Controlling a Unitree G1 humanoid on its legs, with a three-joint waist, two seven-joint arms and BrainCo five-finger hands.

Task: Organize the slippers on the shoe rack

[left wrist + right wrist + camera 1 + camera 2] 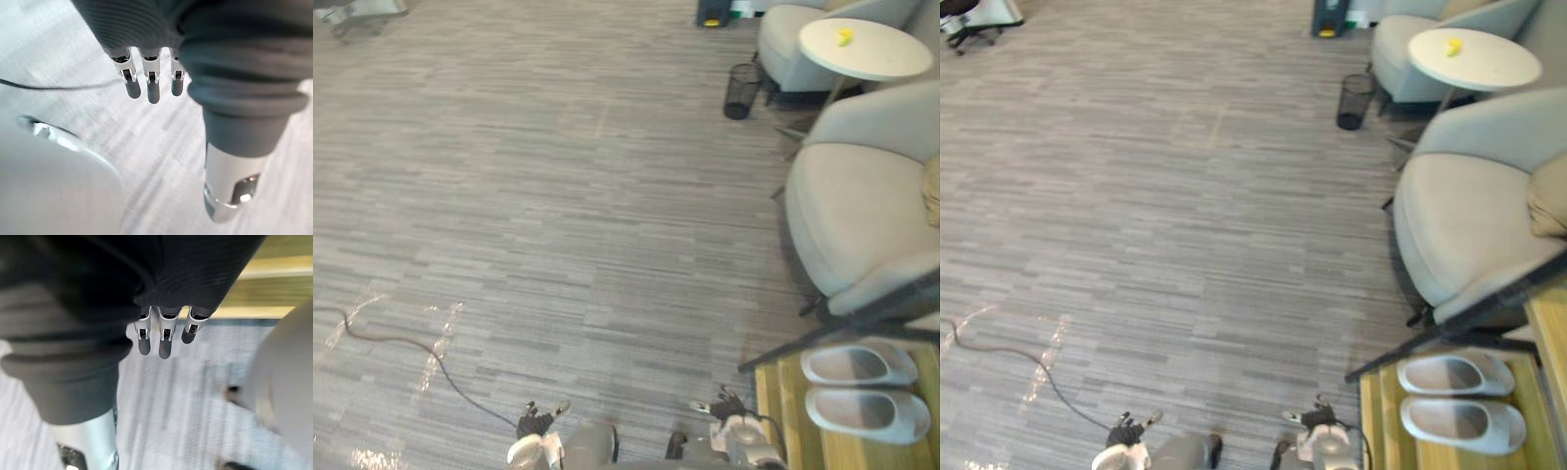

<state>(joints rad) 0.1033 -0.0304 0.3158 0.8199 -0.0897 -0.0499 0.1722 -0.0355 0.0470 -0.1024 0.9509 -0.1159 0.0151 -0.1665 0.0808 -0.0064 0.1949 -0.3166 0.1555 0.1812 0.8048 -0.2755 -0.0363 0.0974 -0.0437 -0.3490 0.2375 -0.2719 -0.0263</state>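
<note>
right now the two pale grey slippers are sitting side by side on the wooden shoe rack [847, 455] at the near right of the scene. the far slipper [859, 364] and the near slipper [867, 411] are lying flat just beside each other, their openings facing up. neither is touching a robot hand.

the left robot hand [152, 93] is hanging over the grey carpet floor [558, 196], its fingers reaching out straight and relaxed in a row and gripping nothing. the right robot hand [165, 345] is hanging the same way, fingers straight and loose, carrying nothing. past its fingertips the carpet is showing, with the yellow wood of the rack beyond that.

a light grey armchair [862, 215] is standing just beyond the rack on the right. farther off, a round white side table [891, 59] is carrying a small yellow object [844, 36], too small to tell what it is. a black mesh wastebasket [742, 90] is standing on the carpet just left of that table, and a second pale armchair [793, 49] is sitting behind the wastebasket at the far right.
</note>
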